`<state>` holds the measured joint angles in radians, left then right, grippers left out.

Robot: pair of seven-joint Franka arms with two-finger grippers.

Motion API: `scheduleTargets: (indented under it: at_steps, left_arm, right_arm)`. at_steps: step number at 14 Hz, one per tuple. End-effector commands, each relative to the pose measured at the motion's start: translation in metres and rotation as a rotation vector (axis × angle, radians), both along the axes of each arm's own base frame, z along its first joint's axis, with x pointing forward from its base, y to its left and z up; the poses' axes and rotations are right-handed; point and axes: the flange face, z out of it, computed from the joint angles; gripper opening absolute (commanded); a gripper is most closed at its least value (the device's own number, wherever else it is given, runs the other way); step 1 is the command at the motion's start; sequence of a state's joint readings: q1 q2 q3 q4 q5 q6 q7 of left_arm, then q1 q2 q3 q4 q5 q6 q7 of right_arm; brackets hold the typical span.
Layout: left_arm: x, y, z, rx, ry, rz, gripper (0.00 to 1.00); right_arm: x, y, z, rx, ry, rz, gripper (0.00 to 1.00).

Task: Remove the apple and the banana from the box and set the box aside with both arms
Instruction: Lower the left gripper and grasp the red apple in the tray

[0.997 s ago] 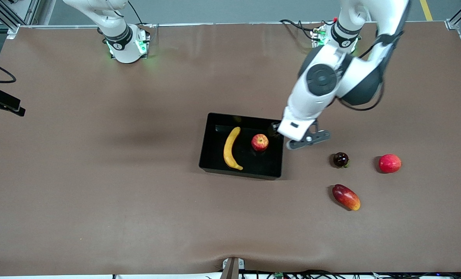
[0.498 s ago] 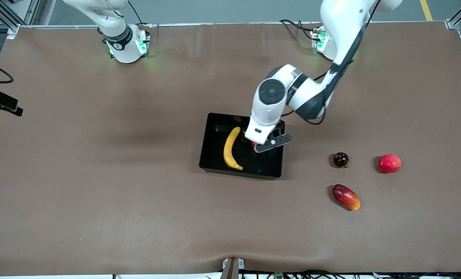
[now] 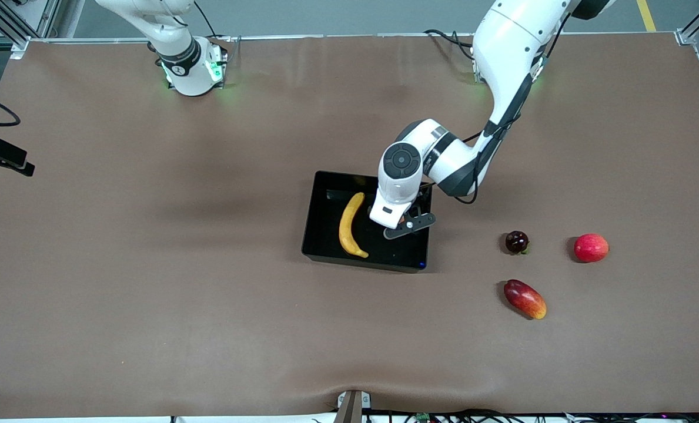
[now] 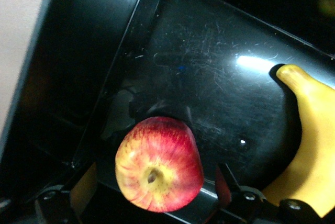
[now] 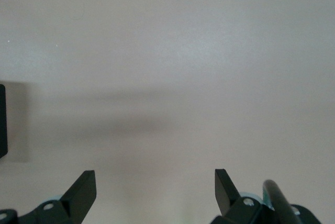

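The box (image 3: 324, 242) is a glossy black tray in the middle of the table. In it lie the yellow banana (image 3: 349, 226) and the red apple with yellowish streaks (image 4: 158, 164). My left gripper (image 3: 405, 225) is down in the box, toward the left arm's end, and hides the apple in the front view. In the left wrist view the left gripper (image 4: 155, 187) is open, one finger on each side of the apple with a gap on both sides. The banana (image 4: 309, 140) lies beside it on the box floor (image 4: 209, 77). My right gripper (image 5: 155, 185) is open over bare table.
Three loose fruits lie on the table toward the left arm's end: a dark purple round one (image 3: 517, 241), a pinkish-red round one (image 3: 591, 247) and a red-yellow mango (image 3: 525, 299) nearer the front camera. The right arm (image 3: 184, 59) waits by its base.
The left arm has swung from beside the box to over the apple and come down, so its open fingers now straddle the apple. The fruits and the box have not moved.
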<state>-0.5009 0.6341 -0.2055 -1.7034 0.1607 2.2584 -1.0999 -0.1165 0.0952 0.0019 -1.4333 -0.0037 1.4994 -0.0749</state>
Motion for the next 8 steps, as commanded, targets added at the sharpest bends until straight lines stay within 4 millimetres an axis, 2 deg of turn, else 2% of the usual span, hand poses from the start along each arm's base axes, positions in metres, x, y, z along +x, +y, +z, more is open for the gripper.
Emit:
scheduleTargets:
  at_steps: [1, 2, 3, 4, 5, 6, 8]
  left_arm:
    - [0.002, -0.005, -0.014, -0.007, -0.026, 0.017, 1.00]
    - [0.001, -0.005, -0.015, -0.007, -0.025, 0.017, 0.93]
    - [0.000, -0.005, -0.016, -0.003, -0.020, 0.014, 0.69]
    - [0.000, -0.005, -0.015, -0.001, -0.018, 0.016, 0.30]
    - [0.001, -0.004, -0.010, -0.005, -0.022, 0.021, 0.00]
    - [0.003, -0.003, -0.003, -0.008, -0.022, 0.031, 0.00]
    - [0.011, 0.002, 0.029, 0.000, -0.032, 0.042, 0.00]
  right_arm:
    - [0.000, -0.002, 0.003, -0.001, -0.004, -0.005, 1.00]
    - [0.000, -0.002, 0.003, -0.001, -0.004, -0.005, 1.00]
    - [-0.001, -0.003, 0.003, -0.001, -0.004, -0.006, 1.00]
    - [0.000, -0.002, 0.003, -0.001, -0.004, -0.005, 1.00]
    - [-0.001, -0.003, 0.003, -0.001, -0.004, -0.006, 1.00]
    - [0.000, -0.003, 0.002, 0.000, -0.003, -0.006, 1.00]
    - [-0.001, -0.003, 0.003, -0.001, -0.004, -0.006, 1.00]
